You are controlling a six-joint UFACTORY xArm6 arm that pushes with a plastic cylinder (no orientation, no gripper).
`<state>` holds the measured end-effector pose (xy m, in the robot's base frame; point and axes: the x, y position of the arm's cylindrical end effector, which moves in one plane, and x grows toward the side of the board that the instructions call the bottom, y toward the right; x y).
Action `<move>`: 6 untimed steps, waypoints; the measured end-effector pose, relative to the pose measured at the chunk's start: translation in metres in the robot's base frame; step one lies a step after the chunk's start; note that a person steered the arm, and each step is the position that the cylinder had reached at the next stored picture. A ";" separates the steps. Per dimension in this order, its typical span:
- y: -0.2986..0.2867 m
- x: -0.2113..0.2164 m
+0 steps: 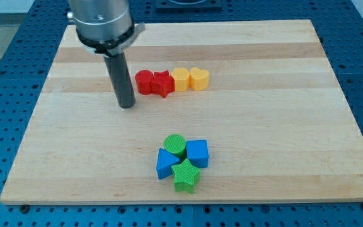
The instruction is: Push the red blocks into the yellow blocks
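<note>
The red round block (pixel 144 81) and red star block (pixel 162 84) sit in a row touching the yellow blocks (pixel 190 79) near the board's top middle, so the job looks done. My tip (pixel 126 106) rests just left of them, holding nothing, with no gripper to open. Green and blue blocks (pixel 183 162) cluster well below.

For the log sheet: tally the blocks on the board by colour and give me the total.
Red: 2, a round block and a star block.
Yellow: 2, a block touching the red star and a heart block.
Green: 2, a round block and a star block.
Blue: 2, a cube and a block.
Total: 8
</note>
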<state>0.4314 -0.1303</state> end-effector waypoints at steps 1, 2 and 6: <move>0.002 -0.037; 0.035 -0.056; 0.160 -0.030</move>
